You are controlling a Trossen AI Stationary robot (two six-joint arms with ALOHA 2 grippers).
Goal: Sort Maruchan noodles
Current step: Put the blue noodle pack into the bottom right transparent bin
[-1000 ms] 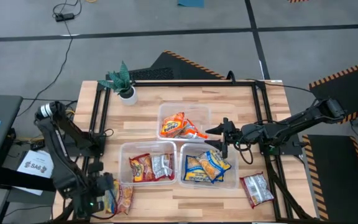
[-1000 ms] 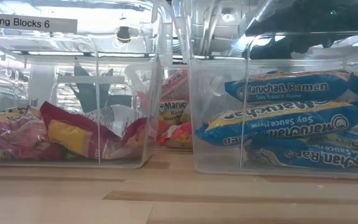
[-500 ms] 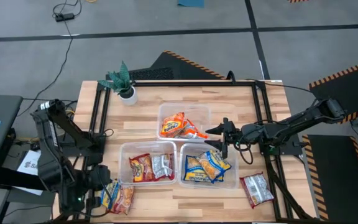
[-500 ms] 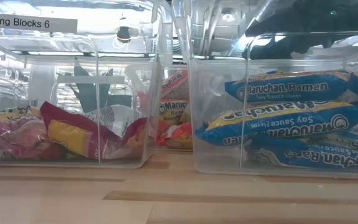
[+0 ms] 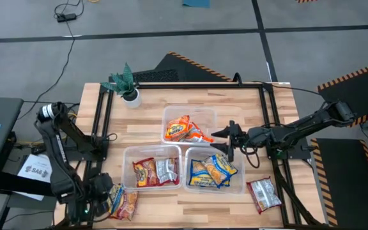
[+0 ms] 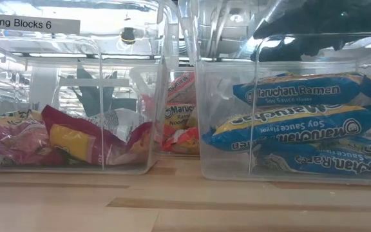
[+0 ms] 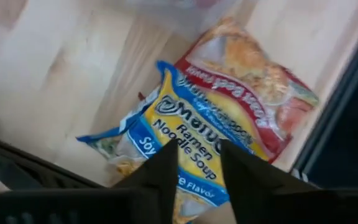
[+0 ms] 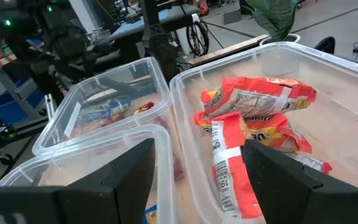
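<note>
Evidently mid-pick: left gripper (image 7: 194,165) sits over the soy packet (image 7: 185,140) beside the red-packet tub (image 5: 151,167), fingers narrowly parted astride it. Right gripper (image 8: 194,168) waits, spread, above the orange-packet tub (image 8: 328,81).

The left gripper (image 7: 197,171) hides the yellow-and-blue packet's (image 7: 185,137) lower print.

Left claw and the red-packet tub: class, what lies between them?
In the high view, between the left claw and the red-packet tub lie two loose packets on bare wood.
</note>
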